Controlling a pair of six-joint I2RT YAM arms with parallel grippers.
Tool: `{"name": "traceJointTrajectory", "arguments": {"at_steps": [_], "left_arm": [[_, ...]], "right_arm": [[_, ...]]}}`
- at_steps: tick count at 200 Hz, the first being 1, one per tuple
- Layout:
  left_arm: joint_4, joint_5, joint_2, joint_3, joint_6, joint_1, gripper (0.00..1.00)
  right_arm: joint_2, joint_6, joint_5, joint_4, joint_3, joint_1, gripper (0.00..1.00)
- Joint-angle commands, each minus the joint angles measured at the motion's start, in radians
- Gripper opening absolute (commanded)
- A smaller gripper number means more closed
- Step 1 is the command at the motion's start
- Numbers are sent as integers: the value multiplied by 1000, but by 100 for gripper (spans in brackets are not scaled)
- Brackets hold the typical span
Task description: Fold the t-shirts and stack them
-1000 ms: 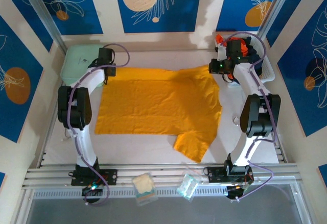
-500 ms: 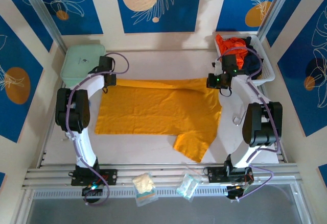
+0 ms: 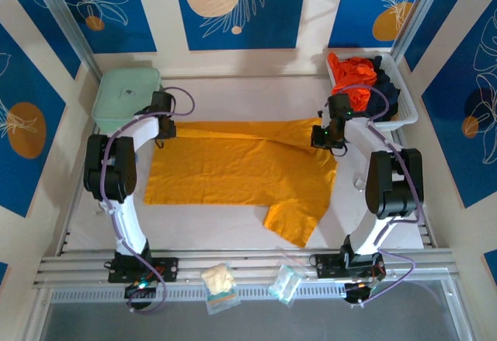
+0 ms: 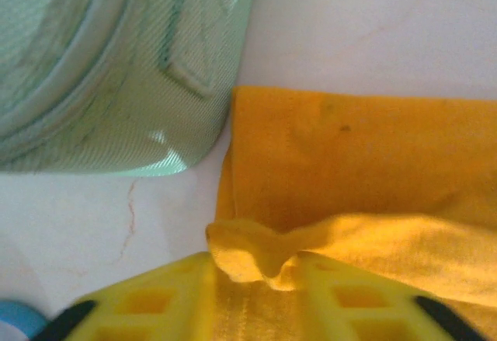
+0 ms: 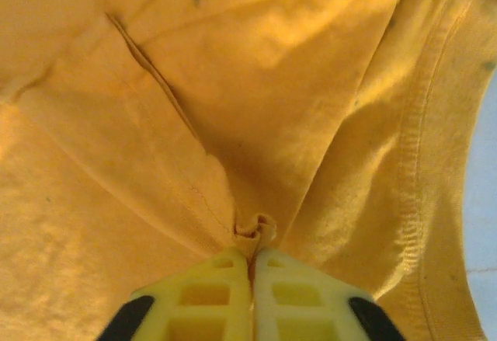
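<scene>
The golden-yellow t-shirt [image 3: 233, 162] lies spread flat mid-table, its far edge doubled over toward the front. My left gripper [image 3: 165, 129] is at the shirt's far left corner. In the left wrist view its jaws [image 4: 255, 267] stand apart, with a loose fold of the yellow cloth [image 4: 349, 154] lying between them. My right gripper [image 3: 324, 140] is at the far right edge. In the right wrist view it [image 5: 251, 252] is shut, pinching a small pucker of yellow cloth [image 5: 155, 123]. An orange-red t-shirt [image 3: 353, 69] and a navy one [image 3: 384, 85] lie bunched in the basket.
A white basket [image 3: 408, 108] stands at the back right. The mint-green case [image 3: 124, 92] sits at the back left, close beside the left gripper and touching the shirt's corner [image 4: 101, 61]. Two clear packets [image 3: 220, 283] [image 3: 286, 283] lie on the front rail.
Both grippers have drawn the shirt's far edge toward the front, folding it over. The left jaws have parted and the cloth lies loose between them. The right still pinches.
</scene>
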Motion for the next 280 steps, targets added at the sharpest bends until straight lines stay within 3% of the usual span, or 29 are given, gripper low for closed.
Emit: {"name": "traceJointTrajectory", "arguments": {"at_steps": [1, 24, 50, 93, 129, 160, 201, 280], "left_arm": [[-23, -4, -79, -28, -14, 6, 46], [-20, 2, -146, -39, -6, 0, 61], [-25, 2, -236, -37, 3, -5, 76], [-49, -12, -386, -31, 24, -8, 100], [-150, -10, -482, -6, 16, -10, 99], [-327, -43, -533, 45, -37, -8, 99], [-464, -17, -585, 60, -93, -10, 99], [-476, 28, -627, 37, -117, -10, 99]], "right_arm": [[24, 1, -7, -88, -2, 15, 26], [21, -9, -57, -131, -8, 35, 38], [0, -2, -115, -165, -27, 70, 40], [-17, 13, -58, -194, 15, 102, 47], [129, -47, -75, -182, 201, 123, 50], [312, -104, -68, -191, 386, 138, 42], [488, -134, -72, -234, 595, 139, 39], [568, -144, -103, -252, 677, 143, 36]]}}
